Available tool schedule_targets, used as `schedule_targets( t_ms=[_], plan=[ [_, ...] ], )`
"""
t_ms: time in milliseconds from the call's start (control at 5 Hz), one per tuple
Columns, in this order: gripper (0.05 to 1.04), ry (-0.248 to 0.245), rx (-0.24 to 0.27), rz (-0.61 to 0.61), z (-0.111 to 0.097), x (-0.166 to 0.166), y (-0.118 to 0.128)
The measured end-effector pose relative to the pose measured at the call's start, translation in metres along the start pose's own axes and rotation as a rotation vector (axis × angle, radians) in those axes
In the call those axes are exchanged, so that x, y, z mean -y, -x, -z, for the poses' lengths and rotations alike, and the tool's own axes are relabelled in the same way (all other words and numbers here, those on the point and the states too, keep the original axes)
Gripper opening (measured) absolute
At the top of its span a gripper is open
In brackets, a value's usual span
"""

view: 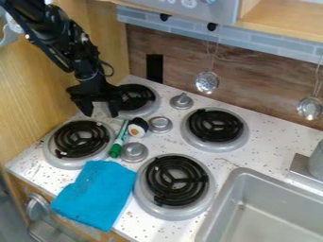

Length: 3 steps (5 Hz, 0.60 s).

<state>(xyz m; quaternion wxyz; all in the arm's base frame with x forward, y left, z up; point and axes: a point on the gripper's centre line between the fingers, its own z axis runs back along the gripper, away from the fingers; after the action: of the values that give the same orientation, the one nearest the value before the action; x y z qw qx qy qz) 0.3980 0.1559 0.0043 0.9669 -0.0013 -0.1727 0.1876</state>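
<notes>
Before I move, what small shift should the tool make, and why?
I'd probably ease the open tool toward the sink before lowering it: nothing is between its fingers, and the green marker and toy sushi roll lie close together on that side.

A white, dark-speckled countertop (221,164) is topped by black coil burners (214,125) ringed in silver-grey; a folded cloth (97,191) is coloured solid bright blue.

Readable text: none | grey panel with pale round marks (205,13), top edge: marks too small to make out as letters or numbers | slim green-and-white marker (119,141) beside the stove knobs: any print too small to read
</notes>
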Motion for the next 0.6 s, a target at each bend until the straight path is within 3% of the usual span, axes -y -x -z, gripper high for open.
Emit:
schedule_targets(
  t_ms=[400,600],
  plan=[
    [1.001,0.006,-0.023,0.038,0.013,0.017,0.007],
    [1.001,0.003,-0.010,0.066,0.014,0.023,0.005]
  ],
)
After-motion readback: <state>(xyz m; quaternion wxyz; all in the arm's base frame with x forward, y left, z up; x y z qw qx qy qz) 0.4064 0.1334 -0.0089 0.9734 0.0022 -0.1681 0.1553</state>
